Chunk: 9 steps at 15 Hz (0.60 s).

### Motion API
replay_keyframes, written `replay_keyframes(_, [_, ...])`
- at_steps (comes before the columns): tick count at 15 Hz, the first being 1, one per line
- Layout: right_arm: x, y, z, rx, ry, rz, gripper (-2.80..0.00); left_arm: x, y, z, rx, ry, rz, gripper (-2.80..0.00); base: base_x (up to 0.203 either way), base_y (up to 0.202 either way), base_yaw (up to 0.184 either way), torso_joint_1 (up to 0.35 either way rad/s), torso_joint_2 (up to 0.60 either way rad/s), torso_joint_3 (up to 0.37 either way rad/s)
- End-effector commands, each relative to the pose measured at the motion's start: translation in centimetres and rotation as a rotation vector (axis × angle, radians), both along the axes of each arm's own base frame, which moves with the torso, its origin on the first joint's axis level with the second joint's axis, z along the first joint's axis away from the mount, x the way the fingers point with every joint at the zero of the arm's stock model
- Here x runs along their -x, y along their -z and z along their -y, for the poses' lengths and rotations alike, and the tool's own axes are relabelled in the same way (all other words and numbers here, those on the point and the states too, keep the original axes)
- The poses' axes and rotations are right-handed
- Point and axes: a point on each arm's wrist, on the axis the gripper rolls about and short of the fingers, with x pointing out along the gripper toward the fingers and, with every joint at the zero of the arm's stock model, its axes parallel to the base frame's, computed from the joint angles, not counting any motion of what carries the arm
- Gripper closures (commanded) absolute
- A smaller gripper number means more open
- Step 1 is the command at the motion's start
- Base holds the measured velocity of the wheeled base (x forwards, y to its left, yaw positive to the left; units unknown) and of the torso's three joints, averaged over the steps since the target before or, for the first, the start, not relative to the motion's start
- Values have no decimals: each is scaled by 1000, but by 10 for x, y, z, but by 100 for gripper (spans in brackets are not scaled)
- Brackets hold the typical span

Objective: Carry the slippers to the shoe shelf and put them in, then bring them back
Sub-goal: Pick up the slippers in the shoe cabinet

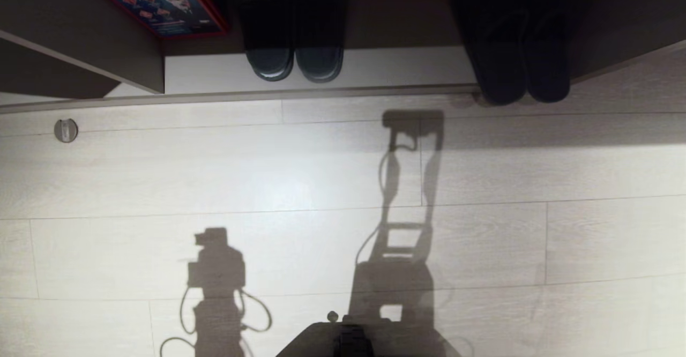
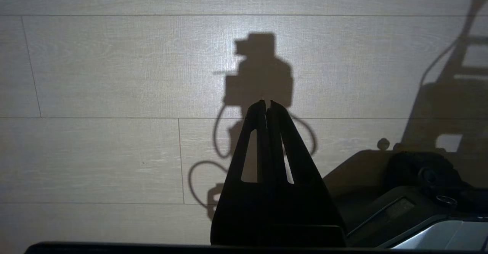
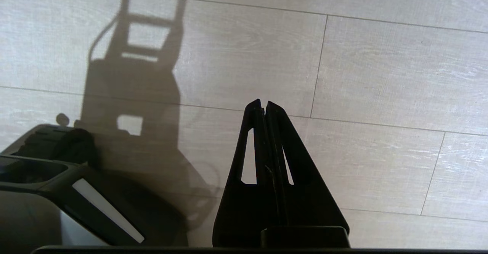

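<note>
Item: the slippers [image 1: 522, 59], a dark fabric pair, stood side by side at the right end of the shoe shelf [image 1: 321, 73], their rounded ends overhanging the shelf's front edge above the floor [image 1: 321, 185]. Item: a second pair, black sandals [image 1: 292, 35] with a slight sheen, stood together near the middle of the shelf floor board, touching one another, their front ends short of its front edge and well apart from the slippers. Item: a red-bordered printed box [image 1: 155, 0] lay at the left of the sandals, beside an upright divider [image 1: 80, 46] of the shelf. Item: a small round metal fitting [image 1: 66, 130] sat on the floor near the shelf's left end, just in front of its edge. Item: the floor, pale wood-look planks, lay open from the shelf's front edge back to the robot base [image 1: 353, 341], carrying only shadows of the robot. Item: the left pincer [image 2: 266, 103] hung over bare floor planks beside the base, fingers pressed together, holding nothing. Item: the right pincer [image 3: 264, 103] hung likewise over bare planks on the other side of the base, fingers pressed together, holding nothing.
</note>
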Motion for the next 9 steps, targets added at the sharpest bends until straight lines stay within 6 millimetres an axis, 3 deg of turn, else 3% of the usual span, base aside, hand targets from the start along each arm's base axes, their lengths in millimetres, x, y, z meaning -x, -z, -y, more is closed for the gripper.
replay_keyframes(1, [0,0,0,0,-1,-3,0,0,0,0,1,0,0,0,0,0,0,-6,2,212])
replay_keyframes(9, [0,0,0,0,-1,-3,0,0,0,0,4,0,0,0,0,0,0,3,3,200])
